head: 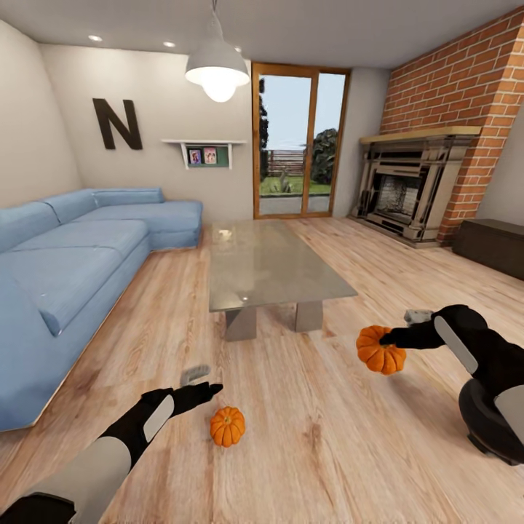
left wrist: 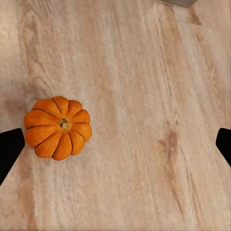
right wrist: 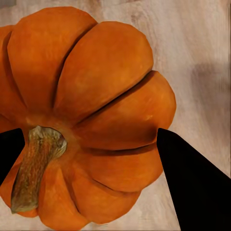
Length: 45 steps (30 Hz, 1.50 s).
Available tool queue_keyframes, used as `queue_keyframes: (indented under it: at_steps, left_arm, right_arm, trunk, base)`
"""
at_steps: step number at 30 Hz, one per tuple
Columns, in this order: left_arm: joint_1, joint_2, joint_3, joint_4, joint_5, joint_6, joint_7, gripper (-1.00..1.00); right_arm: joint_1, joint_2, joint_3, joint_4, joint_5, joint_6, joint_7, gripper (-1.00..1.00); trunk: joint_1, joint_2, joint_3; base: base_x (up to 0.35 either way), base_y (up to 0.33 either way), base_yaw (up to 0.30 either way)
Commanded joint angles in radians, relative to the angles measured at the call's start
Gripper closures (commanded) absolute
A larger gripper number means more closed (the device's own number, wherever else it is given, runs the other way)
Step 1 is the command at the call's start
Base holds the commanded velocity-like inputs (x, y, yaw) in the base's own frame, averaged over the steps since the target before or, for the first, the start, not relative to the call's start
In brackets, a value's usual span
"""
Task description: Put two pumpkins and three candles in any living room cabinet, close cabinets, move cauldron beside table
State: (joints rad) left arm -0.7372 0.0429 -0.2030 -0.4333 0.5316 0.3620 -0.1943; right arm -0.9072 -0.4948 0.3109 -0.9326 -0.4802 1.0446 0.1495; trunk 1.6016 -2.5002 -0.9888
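One orange pumpkin lies on the wood floor just right of my left gripper. In the left wrist view this pumpkin sits below the wide-open gripper, close to one dark fingertip. My right gripper is shut on the second pumpkin, held a little above the floor; its fingers press both sides of the ribbed body. The glass-topped table stands ahead. The dark cabinet sits at the right wall, closed. Candles are out of view; the black cauldron stands on the floor by my right arm.
A blue corner sofa runs along the left. A brick fireplace fills the far right corner, and a glazed door is at the back. Open wood floor stretches between me and the table.
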Motion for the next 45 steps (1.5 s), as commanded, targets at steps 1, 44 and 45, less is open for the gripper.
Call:
queue_keyframes:
  at_steps: [1,44,45]
  left_arm:
    - [-0.001,0.001,-0.004,-0.001,0.005,0.005,0.0,-1.0]
    - [-0.255,0.013,-0.004,0.128,0.006,0.271,-0.077,-1.0]
    - [-0.255,0.013,-0.006,0.128,0.006,0.272,-0.077,-1.0]
  right_arm:
    - [-0.001,-0.007,0.003,-0.007,0.003,0.003,0.008,1.0]
    - [-0.002,-0.212,-0.001,-0.06,-0.002,0.003,0.013,1.0]
    - [-0.002,-0.215,-0.001,-0.06,-0.003,0.003,0.013,1.0]
  trunk:
    - [0.0,-0.001,-0.005]
    - [0.008,-0.005,-0.125]
    - [0.008,-0.005,-0.126]
  base:
    - [0.0,0.0,0.0]
    - [0.116,0.0,0.0]
    - [0.058,0.0,0.0]
